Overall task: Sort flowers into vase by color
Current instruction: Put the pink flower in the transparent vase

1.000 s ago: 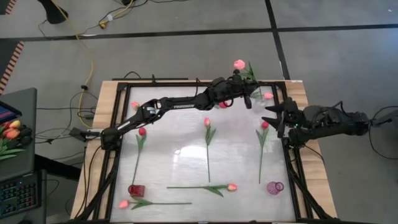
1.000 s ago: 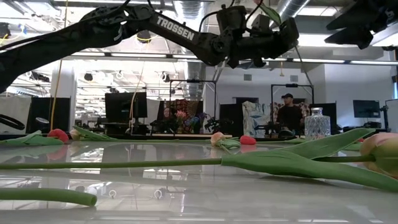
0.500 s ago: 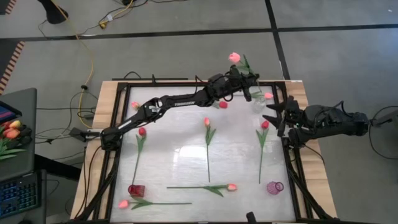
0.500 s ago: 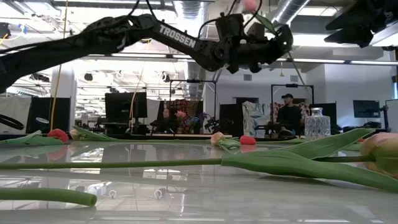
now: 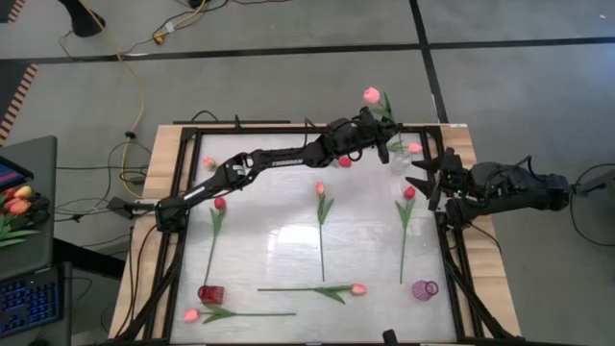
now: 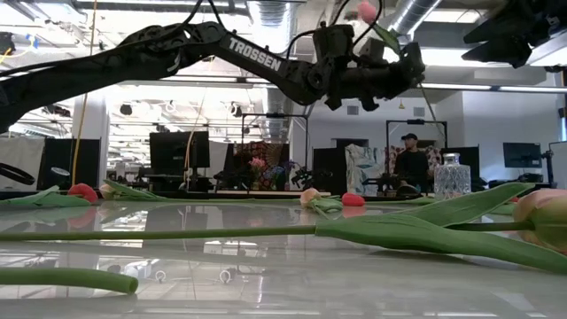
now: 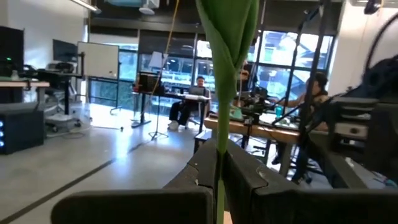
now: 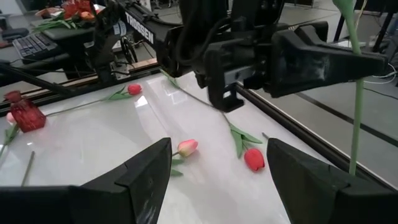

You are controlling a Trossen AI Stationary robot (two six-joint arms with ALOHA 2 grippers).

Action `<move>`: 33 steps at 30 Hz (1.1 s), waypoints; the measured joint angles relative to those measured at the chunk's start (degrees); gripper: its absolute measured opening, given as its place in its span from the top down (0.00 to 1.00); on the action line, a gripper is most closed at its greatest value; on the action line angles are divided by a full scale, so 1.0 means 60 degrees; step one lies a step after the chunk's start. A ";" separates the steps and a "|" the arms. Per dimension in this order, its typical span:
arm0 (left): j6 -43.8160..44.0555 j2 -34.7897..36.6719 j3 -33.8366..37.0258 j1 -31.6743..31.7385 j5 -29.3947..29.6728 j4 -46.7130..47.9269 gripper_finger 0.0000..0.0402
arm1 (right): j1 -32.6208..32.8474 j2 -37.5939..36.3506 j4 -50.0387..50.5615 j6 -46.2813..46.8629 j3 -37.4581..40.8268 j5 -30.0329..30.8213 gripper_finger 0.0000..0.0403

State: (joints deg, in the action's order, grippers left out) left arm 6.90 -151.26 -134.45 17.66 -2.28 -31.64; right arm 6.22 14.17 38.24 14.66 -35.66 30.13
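While the left gripper (image 5: 384, 137) reached to the upper right of the high view, its jaws were clamped on the stem of a pink tulip (image 5: 371, 96), whose head stood up beyond the far edge of the surface (image 5: 288, 240). Just beside that gripper stood a clear glass vase (image 5: 397, 154), with a pink flower head (image 5: 414, 148) and a red one (image 5: 344, 161) lying near it.

At the right edge of the frame the right gripper (image 5: 423, 180) hovered with jaws apart, holding nothing, close to a red tulip (image 5: 407, 193) whose stem ran down the right side.

Other tulips lay spread across the surface: a salmon one (image 5: 320, 188) in the centre, a red one (image 5: 219, 204) at left, a pale one (image 5: 208, 162) at upper left, and two (image 5: 357, 288) (image 5: 190, 314) along the lower part. A red vase (image 5: 210, 294) stood at lower left and a purple vase (image 5: 425, 289) at lower right.

Across the low view, a long stem with leaves (image 6: 372, 229) lay in the foreground, partly blocking the surface behind.
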 joint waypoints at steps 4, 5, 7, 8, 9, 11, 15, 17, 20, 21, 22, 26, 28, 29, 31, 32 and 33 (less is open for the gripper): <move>0.0022 0.0001 0.0000 -0.0006 -0.0004 -0.0044 1.00 | 0.0000 0.0000 0.0012 -0.0022 0.0000 -0.0004 0.28; 0.0050 0.0004 0.0000 -0.0006 -0.0001 -0.0058 1.00 | 0.0000 0.0000 0.0015 -0.0022 -0.0003 -0.0004 0.28; 0.0050 0.0004 0.0000 0.0005 0.0003 -0.0050 1.00 | 0.0000 0.0000 0.0025 -0.0022 0.0000 -0.0004 0.28; 0.0050 0.0004 0.0000 0.0009 0.0009 -0.0040 1.00 | 0.0000 0.0000 0.0025 -0.0022 -0.0004 -0.0004 0.28; 0.0053 0.0004 0.0000 0.0009 0.0010 -0.0041 1.00 | 0.0000 0.0000 0.0025 -0.0022 -0.0004 -0.0006 0.28; 0.0053 0.0004 0.0000 -0.0002 0.0006 -0.0050 1.00 | 0.0000 0.0000 0.0025 -0.0022 -0.0004 -0.0005 0.28; 0.0057 0.0007 0.0000 -0.0006 0.0006 -0.0043 1.00 | 0.0000 0.0000 0.0025 -0.0020 -0.0004 -0.0007 0.28; 0.0037 0.0007 0.0000 0.0000 0.0006 -0.0043 1.00 | 0.0000 0.0000 0.0025 -0.0019 -0.0004 -0.0007 0.28; -0.0008 0.0011 0.0000 0.0013 0.0007 -0.0039 1.00 | 0.0000 0.0000 0.0025 -0.0018 -0.0004 -0.0007 0.28; -0.0005 0.0011 0.0000 0.0024 0.0008 -0.0039 1.00 | 0.0000 0.0000 0.0025 -0.0018 -0.0004 -0.0007 0.28; -0.0005 0.0011 0.0000 0.0024 0.0010 -0.0039 1.00 | 0.0000 0.0000 0.0025 -0.0018 -0.0004 -0.0007 0.28; -0.0005 0.0011 0.0000 0.0038 0.0039 -0.0039 1.00 | 0.0000 0.0000 0.0062 -0.0018 -0.0004 -0.0007 0.28; -0.0005 0.0011 0.0000 0.0038 0.0214 -0.0043 1.00 | 0.0000 0.0000 0.0066 -0.0018 -0.0004 -0.0007 0.28; -0.0027 0.0014 0.0000 0.0047 0.0250 -0.0043 1.00 | 0.0000 0.0000 0.0066 -0.0022 -0.0004 -0.0007 0.28; -0.0030 0.0015 0.0000 0.0055 0.0261 -0.0046 1.00 | 0.0000 0.0000 0.0062 -0.0020 -0.0005 -0.0007 0.28; -0.0030 0.0015 0.0000 0.0058 0.0261 -0.0046 1.00 | 0.0000 0.0000 0.0062 -0.0019 -0.0004 -0.0007 0.28; -0.0030 -0.0018 0.0000 0.0060 0.0263 -0.0099 1.00 | 0.0000 0.0000 0.0062 -0.0018 -0.0007 -0.0007 0.28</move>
State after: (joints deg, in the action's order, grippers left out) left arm 6.72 -151.37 -134.45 18.02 -0.70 -32.24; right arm 6.22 14.17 38.61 14.55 -35.70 30.09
